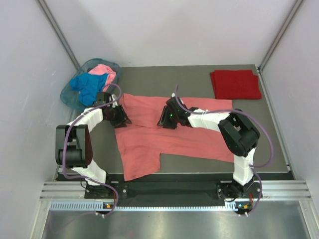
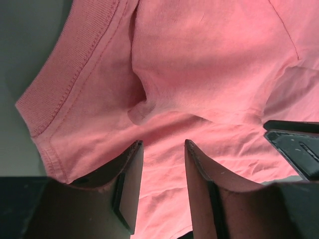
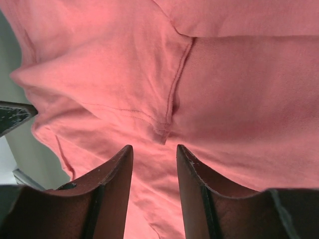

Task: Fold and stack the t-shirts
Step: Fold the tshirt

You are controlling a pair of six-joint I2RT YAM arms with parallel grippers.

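Note:
A salmon-coral t-shirt (image 1: 169,137) lies spread on the grey table, partly folded along its far edge. My left gripper (image 1: 121,118) is open, jaws apart just above the shirt's left side, near a ribbed hem (image 2: 60,84). My right gripper (image 1: 164,119) is open over the shirt's middle, near a seam end (image 3: 162,132). Nothing is held between either pair of jaws. A dark red t-shirt (image 1: 235,84) lies folded at the far right. A bright blue t-shirt (image 1: 88,87) and a light pink one (image 1: 105,71) sit bunched in the basket.
The translucent teal basket (image 1: 67,95) stands at the far left corner, close behind my left arm. White walls close in the table on three sides. The table's metal front rail (image 1: 164,189) runs by the arm bases.

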